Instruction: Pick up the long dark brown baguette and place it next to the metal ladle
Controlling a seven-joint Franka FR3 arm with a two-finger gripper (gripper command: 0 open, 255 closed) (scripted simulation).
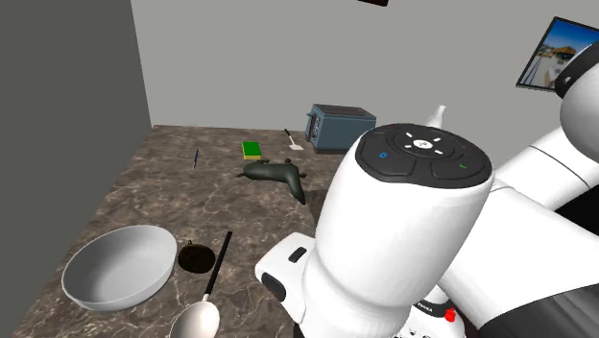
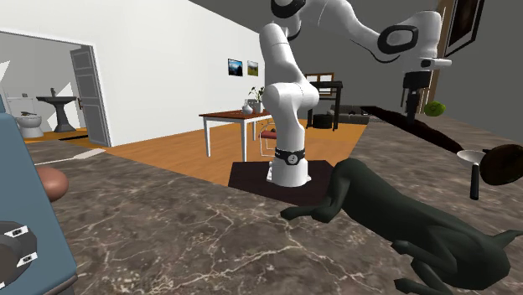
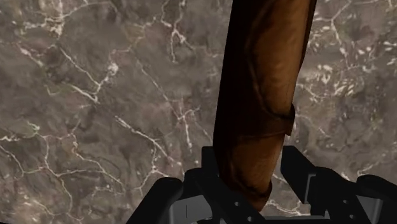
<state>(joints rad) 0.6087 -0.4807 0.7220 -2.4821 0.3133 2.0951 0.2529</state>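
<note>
The long dark brown baguette runs away from my gripper over the brown marble counter. The black fingers stand on either side of one end of the loaf and clasp it. In the second exterior view the gripper points straight down over the far part of the counter. The metal ladle, with a silver bowl and a black handle, lies at the counter's near edge in the shoulder view. In the second exterior view the ladle lies to the gripper's right.
A grey bowl and a small black round dish sit beside the ladle. A dark dog figurine, a green sponge, a spatula and a blue-grey toaster stand farther back. My own arm blocks the shoulder view's right.
</note>
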